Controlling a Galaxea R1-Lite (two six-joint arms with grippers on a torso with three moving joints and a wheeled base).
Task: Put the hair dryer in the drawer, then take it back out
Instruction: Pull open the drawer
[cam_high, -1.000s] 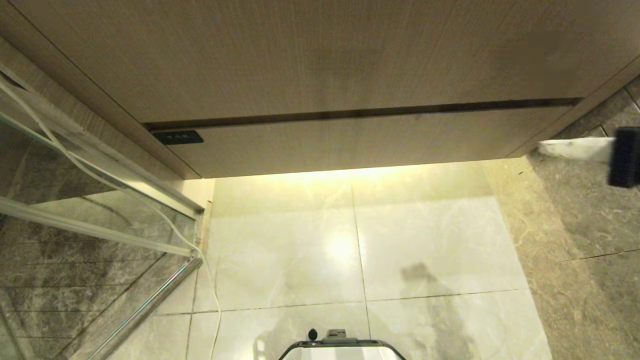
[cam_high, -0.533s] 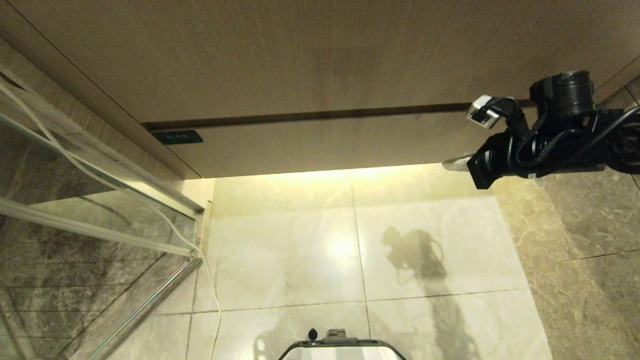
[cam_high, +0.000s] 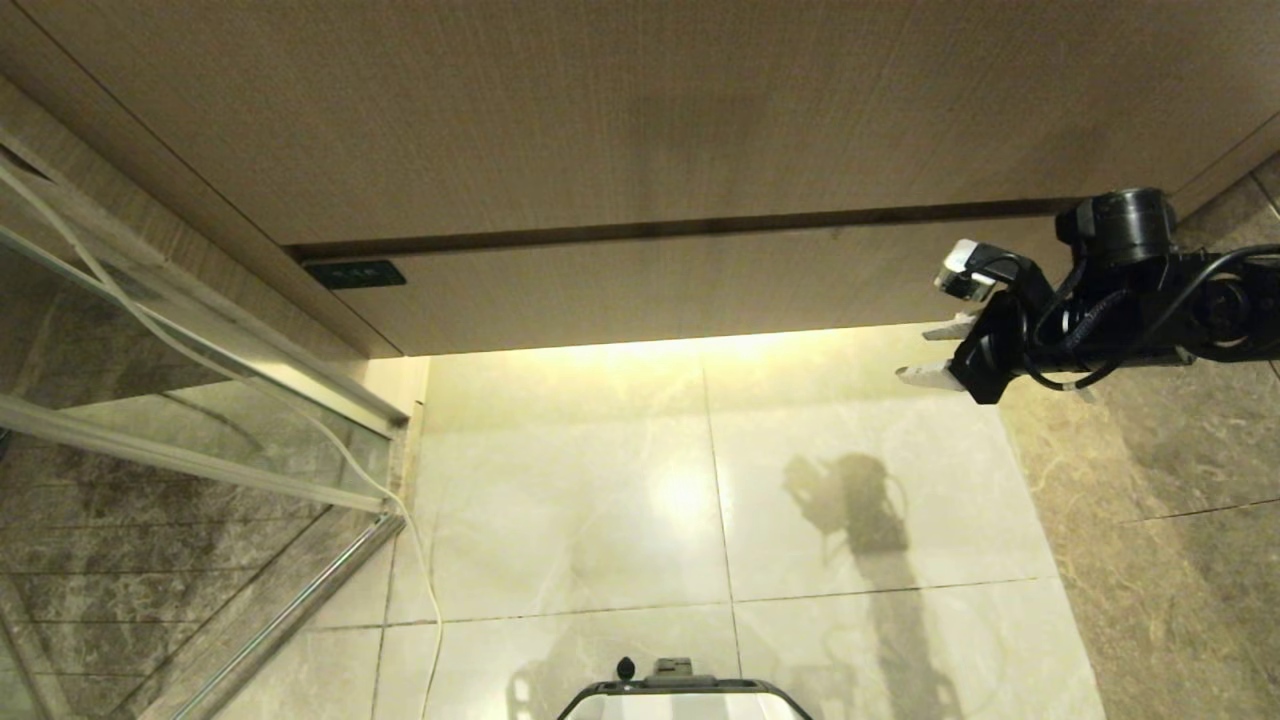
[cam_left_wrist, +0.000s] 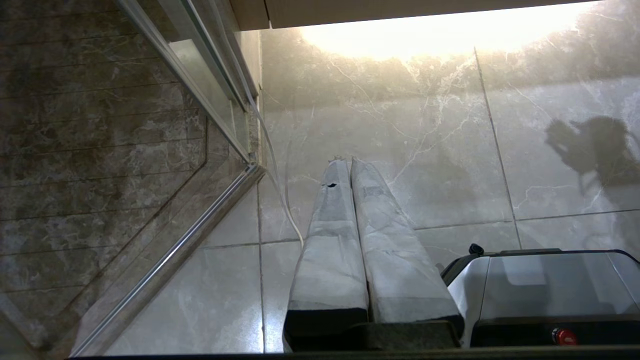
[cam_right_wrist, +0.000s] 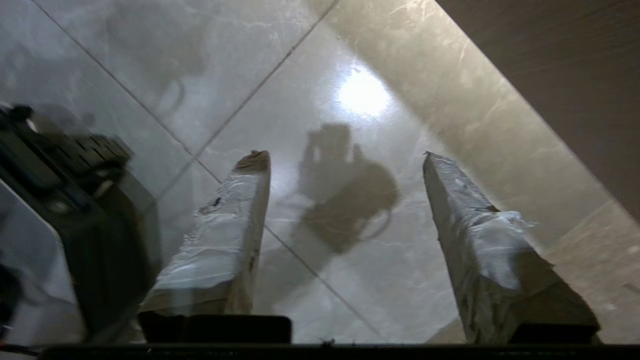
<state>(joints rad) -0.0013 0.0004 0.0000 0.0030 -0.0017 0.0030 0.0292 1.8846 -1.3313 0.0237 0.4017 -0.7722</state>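
Right hand hangs in the air at the right of the head view, its arm reaching in from the right edge, just in front of the right end of the drawer front and above the pale marble floor. Its two wrapped fingers stand well apart with nothing between them: the hand is released and empty, and through the gap the right wrist view shows only the floor tiles and the hand's own shadow. The drawer is pushed in, its plain light-wood front flush under the taller wood panel, with a small black label at its left end and a dark seam running along its top edge. No view shows the hair dryer, so where it lies cannot be told. Left hand is out of the head view; its own wrist view shows its two fingers pressed together, clenched on nothing, pointing down at the floor beside the robot's base. At the left, a glass shower partition with a metal frame meets the floor, and a thin white cable trails down along it.
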